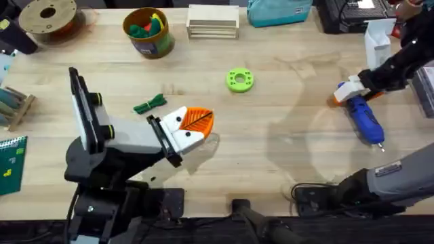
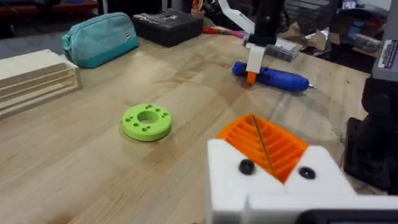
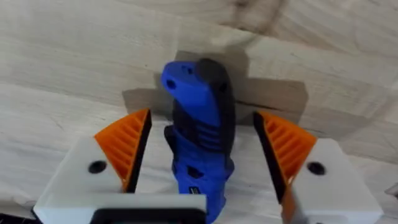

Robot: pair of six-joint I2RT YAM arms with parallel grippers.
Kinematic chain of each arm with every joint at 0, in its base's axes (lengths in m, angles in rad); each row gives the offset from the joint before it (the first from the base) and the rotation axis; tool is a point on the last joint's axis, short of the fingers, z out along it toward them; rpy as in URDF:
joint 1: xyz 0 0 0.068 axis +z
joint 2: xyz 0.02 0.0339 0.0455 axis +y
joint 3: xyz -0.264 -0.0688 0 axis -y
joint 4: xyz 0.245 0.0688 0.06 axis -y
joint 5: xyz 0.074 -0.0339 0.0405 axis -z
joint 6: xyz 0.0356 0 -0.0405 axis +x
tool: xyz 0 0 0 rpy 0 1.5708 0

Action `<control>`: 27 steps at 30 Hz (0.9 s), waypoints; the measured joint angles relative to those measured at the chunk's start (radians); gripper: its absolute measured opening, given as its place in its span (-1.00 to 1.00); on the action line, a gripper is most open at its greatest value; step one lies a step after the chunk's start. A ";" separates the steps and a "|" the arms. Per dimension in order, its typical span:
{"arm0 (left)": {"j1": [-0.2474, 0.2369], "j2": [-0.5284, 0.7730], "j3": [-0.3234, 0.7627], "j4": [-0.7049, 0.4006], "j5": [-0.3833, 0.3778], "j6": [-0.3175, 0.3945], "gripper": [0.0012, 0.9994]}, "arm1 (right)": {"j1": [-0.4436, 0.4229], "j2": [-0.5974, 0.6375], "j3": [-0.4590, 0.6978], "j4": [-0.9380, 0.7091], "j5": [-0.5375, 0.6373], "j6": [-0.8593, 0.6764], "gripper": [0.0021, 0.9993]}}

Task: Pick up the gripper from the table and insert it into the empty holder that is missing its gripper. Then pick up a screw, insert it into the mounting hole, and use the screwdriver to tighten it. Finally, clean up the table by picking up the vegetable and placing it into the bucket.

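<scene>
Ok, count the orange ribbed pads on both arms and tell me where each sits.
4. Two pads sit pressed together on the left gripper. Two more are on the right gripper, one each side of the screwdriver. None seems hidden.

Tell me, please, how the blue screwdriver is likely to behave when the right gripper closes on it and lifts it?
The screwdriver lies flat; its rounded body may roll if nudged. It looks like rigid plastic, so it should not flex. The right gripper straddles one end rather than the middle, so the far end might droop.
</scene>
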 joint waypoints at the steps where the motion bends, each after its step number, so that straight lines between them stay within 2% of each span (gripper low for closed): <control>1: 0.000 0.000 0.000 0.000 0.000 0.000 -0.99 | 0.000 -0.002 -0.005 0.005 0.001 0.000 0.98; 18: 0.000 0.000 0.000 0.000 0.000 0.000 -0.99 | 0.002 -0.073 -0.129 0.135 0.007 -0.010 0.98; 27: 0.000 0.000 0.000 0.000 0.000 0.000 -0.99 | 0.002 -0.086 -0.137 0.139 0.003 -0.010 0.86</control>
